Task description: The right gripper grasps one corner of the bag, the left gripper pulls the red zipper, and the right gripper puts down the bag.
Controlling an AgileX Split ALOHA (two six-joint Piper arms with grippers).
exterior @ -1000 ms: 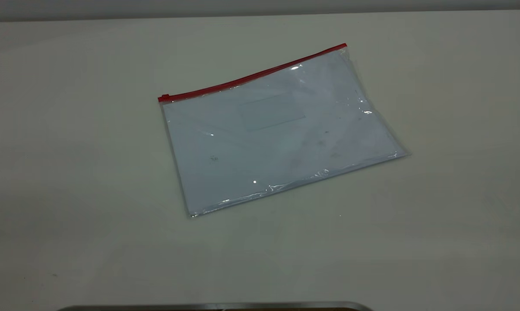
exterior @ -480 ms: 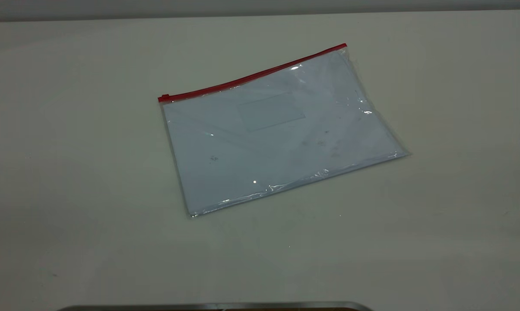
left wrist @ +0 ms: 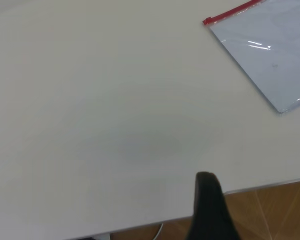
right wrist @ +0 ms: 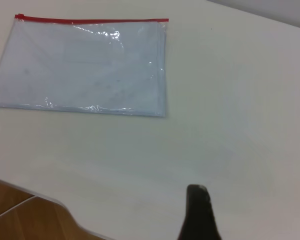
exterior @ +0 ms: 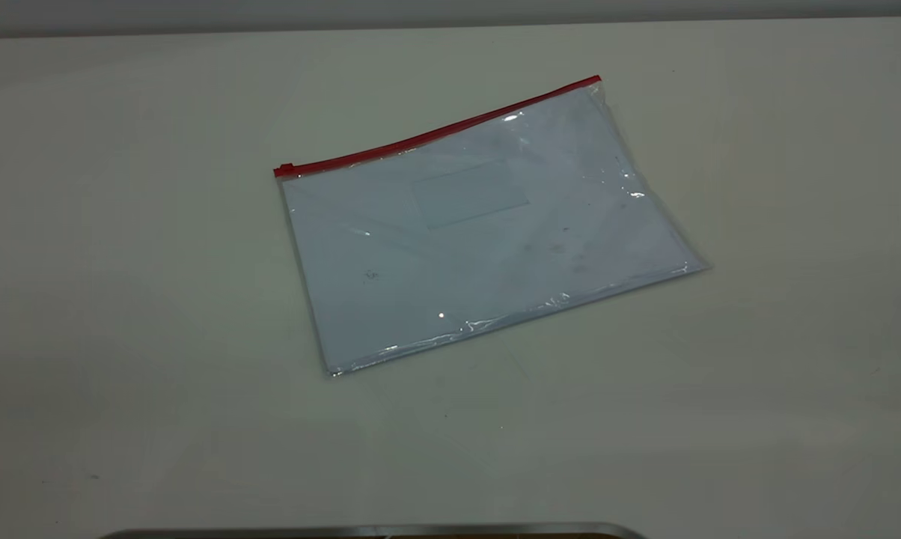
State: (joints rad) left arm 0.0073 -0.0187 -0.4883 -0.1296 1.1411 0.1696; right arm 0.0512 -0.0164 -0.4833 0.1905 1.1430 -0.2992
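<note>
The bag (exterior: 480, 224) lies flat on the white table (exterior: 121, 299), near its middle. The red zipper (exterior: 435, 135) runs along the bag's far long edge, with its slider tab (exterior: 286, 169) at the left end. Neither gripper shows in the exterior view. In the left wrist view a black part of my left gripper (left wrist: 210, 200) hangs over the table's edge, far from the bag (left wrist: 270, 55) and its zipper (left wrist: 230, 12). In the right wrist view a black part of my right gripper (right wrist: 197, 210) is above bare table, well away from the bag (right wrist: 85, 67) and its zipper (right wrist: 90, 21).
The table edge (left wrist: 260, 184) and wooden floor (left wrist: 275, 210) show in the left wrist view. The floor (right wrist: 20, 215) also shows in the right wrist view. A metal rim (exterior: 376, 530) lies along the near edge in the exterior view.
</note>
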